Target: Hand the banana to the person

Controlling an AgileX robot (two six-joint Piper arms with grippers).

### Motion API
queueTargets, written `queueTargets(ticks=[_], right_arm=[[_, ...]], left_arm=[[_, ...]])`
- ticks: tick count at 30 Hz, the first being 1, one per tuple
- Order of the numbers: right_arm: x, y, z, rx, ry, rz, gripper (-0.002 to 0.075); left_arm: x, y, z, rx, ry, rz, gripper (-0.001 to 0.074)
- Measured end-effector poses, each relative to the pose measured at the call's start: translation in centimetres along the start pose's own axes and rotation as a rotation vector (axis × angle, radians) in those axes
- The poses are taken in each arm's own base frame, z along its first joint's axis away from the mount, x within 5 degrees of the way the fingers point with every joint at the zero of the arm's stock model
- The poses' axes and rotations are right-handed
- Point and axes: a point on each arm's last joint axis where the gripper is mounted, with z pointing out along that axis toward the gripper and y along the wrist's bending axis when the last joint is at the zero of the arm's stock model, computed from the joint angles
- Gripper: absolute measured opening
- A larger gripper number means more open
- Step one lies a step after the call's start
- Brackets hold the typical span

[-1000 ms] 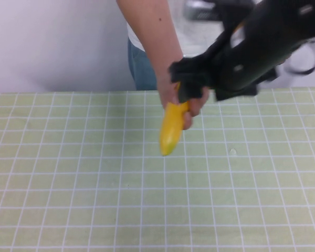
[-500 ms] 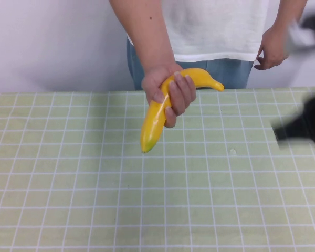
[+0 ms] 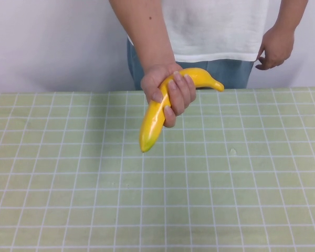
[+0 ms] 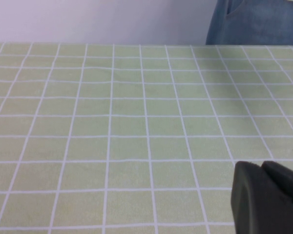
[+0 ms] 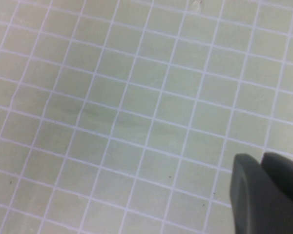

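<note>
Banana [image 3: 156, 115] is in the person's [image 3: 215, 31] hand [image 3: 169, 90] now, gripped around the middle with the fingers wrapped over it. It hangs above the far part of the table [image 3: 68, 184], not touching it, blunt end angled down toward the green grid cloth and the narrow stem tip poking out to the right, near the jeans. Their other hand [image 3: 274, 48] just hangs loose by the hip, off at the right.

Neither arm shows up in the high view at all. The left end effector [image 4: 266, 197] only appears as a dark chunk at the corner of the left wrist view, sitting low over bare checkered table, with jeans visible at the far edge. Same deal with the right end effector [image 5: 266, 192], a dark lump over grid cloth in its own wrist view. Honestly can't tell if either one is spread or pressed together, nothing is visibly in them.
</note>
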Motion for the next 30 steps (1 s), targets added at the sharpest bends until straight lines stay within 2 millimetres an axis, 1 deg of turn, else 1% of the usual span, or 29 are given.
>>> queueTargets(ticks=[5, 7, 8, 10, 13, 16, 20, 22, 24, 26, 29, 30], right_arm=[[-0.1, -0.5, -0.3, 0.036, -0.036, -0.022, -0.0006], [-0.3, -0.7, -0.4, 0.062, -0.057, -0.057, -0.0006], [-0.5, -1.1, -0.5, 0.097, -0.09, -0.1, -0.0006], [-0.9, -2.1, -1.0, 0.164, -0.168, -0.124, -0.0006], [-0.4, -3.2, -1.6, 0.189, -0.271, -0.123, -0.0006], [1.3, -4.1, -1.4, 0.191, -0.369, -0.119, -0.0006], [4.8, -5.5, -0.4, 0.267, -0.477, -0.04, -0.0006], [6.6, -6.1, 0.0, 0.327, -0.493, -0.005, -0.0006], [8.1, -6.4, 0.6, 0.356, -0.541, 0.036, -0.0006], [9.7, -6.5, 1.8, 0.364, -0.598, 0.062, -0.0006], [12.6, -6.5, 4.4, 0.362, -0.627, 0.046, -0.0006], [13.3, -6.4, 5.0, 0.356, -0.646, 0.04, -0.0006]], left_arm=[[0.0, 0.0, 0.0, 0.0, 0.0, 0.0, -0.0004], [0.0, 0.0, 0.0, 0.0, 0.0, 0.0, -0.0004], [0.0, 0.0, 0.0, 0.0, 0.0, 0.0, -0.0004], [0.0, 0.0, 0.0, 0.0, 0.0, 0.0, -0.0004], [0.0, 0.0, 0.0, 0.0, 0.0, 0.0, -0.0004], [0.0, 0.0, 0.0, 0.0, 0.0, 0.0, -0.0004], [0.0, 0.0, 0.0, 0.0, 0.0, 0.0, -0.0004], [0.0, 0.0, 0.0, 0.0, 0.0, 0.0, -0.0004], [0.0, 0.0, 0.0, 0.0, 0.0, 0.0, -0.0004], [0.0, 0.0, 0.0, 0.0, 0.0, 0.0, -0.0004], [0.0, 0.0, 0.0, 0.0, 0.0, 0.0, -0.0004], [0.0, 0.0, 0.0, 0.0, 0.0, 0.0, -0.0004]])
